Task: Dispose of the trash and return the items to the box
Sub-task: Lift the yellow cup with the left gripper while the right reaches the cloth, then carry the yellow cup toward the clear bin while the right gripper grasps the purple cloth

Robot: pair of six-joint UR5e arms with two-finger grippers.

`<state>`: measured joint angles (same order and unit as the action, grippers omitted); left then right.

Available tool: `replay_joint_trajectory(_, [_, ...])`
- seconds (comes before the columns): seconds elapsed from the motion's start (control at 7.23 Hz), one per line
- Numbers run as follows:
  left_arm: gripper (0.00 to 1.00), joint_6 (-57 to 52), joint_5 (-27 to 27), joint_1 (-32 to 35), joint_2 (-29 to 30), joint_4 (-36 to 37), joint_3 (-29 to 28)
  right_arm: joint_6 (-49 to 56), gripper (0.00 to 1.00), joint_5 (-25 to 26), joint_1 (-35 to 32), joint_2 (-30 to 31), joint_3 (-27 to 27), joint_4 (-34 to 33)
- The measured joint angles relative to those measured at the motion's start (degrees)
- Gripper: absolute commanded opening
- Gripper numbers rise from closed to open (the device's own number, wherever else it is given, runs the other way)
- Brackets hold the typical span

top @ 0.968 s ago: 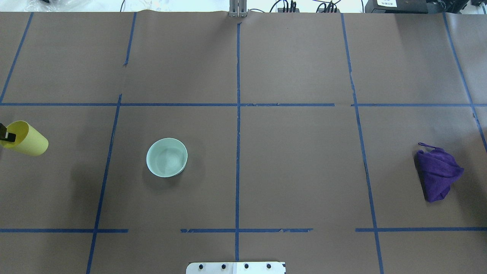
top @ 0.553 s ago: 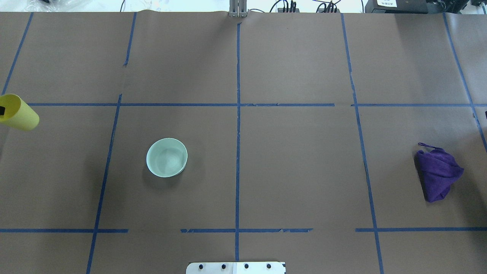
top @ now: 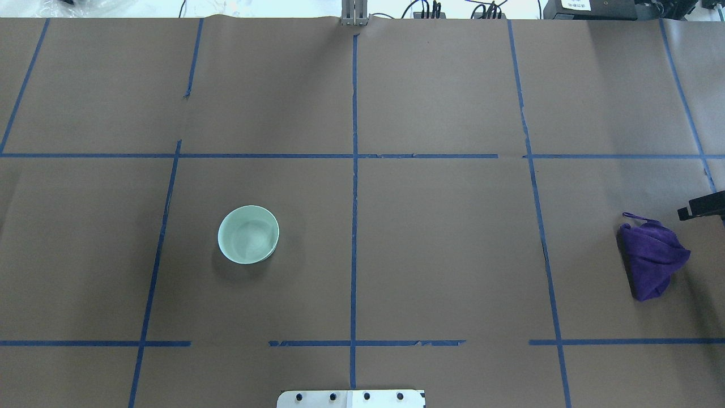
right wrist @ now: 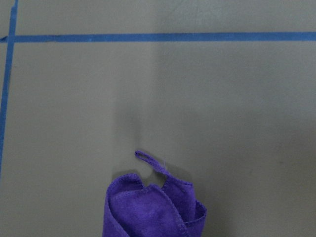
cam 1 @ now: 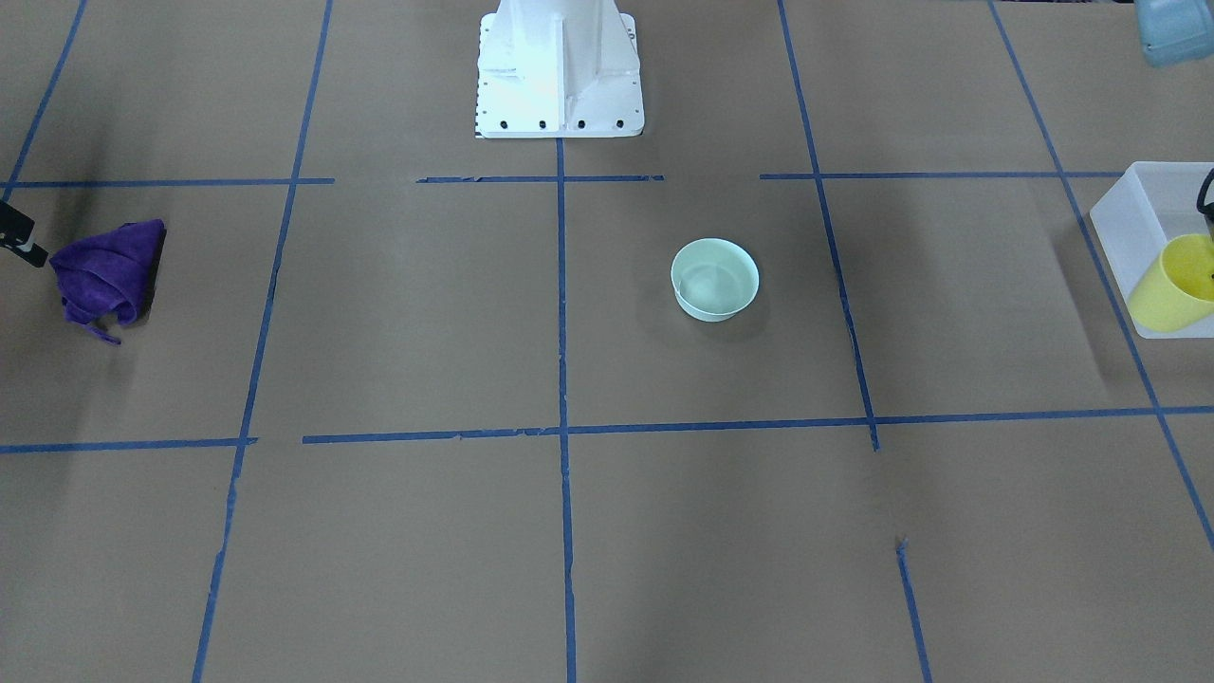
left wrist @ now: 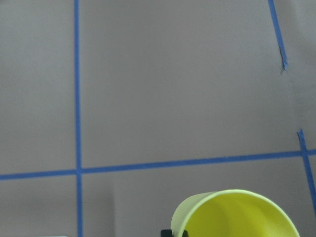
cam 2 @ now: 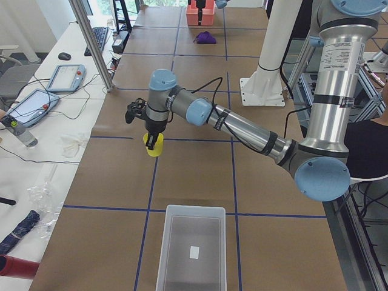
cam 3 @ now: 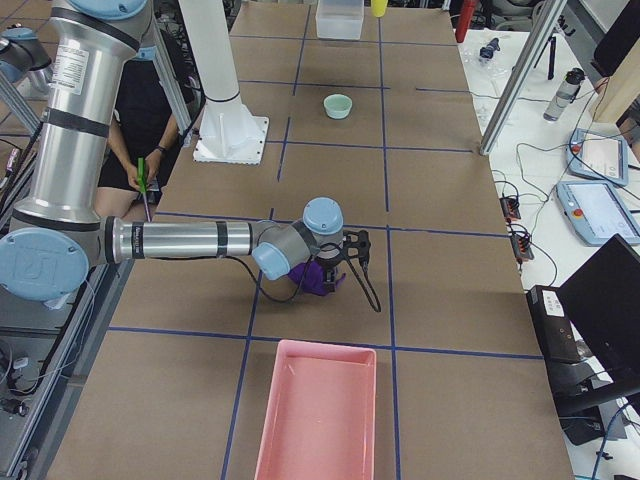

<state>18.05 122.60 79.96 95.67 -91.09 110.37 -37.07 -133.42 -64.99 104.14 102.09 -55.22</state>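
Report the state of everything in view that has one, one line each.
box: open-topped, no items inside
yellow cup: lifted, gripped at its rim, not yet in the box
left gripper: shut on yellow cup
bowl: upright, empty
purple cloth: crumpled, not held
right gripper: near purple cloth, open or shut unclear
pink tray: empty

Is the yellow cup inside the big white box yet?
No, the yellow cup hangs in the left gripper above the table, well apart from the box.

yellow cup (cam 1: 1162,294): 1 | frosted box (cam 1: 1129,213): 1 | green bowl (cam 1: 714,278): 1 | purple cloth (cam 1: 100,270): 1 | pink tray (cam 3: 315,420): 1
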Motion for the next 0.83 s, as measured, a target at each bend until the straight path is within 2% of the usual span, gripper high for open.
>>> replay_joint_trajectory(0.55, [0.0,-6.66,-0.36,4.7,1.51,1.16,-2.43,-0.57,1.0,1.93,9.1,0.03,-1.98,1.11])
replay_joint_trajectory(0.69, [0.0,-8.12,-0.7,5.46,2.14,1.14,-3.56,-0.56,0.95,2.79,10.44,-0.07,-2.57,1.12])
replay_joint_trajectory(0.83, [0.0,-9.68,-1.87,6.08,3.06,1.07,-4.86,-0.55,0.72,3.54,11.33,-0.24,-3.14,1.04])
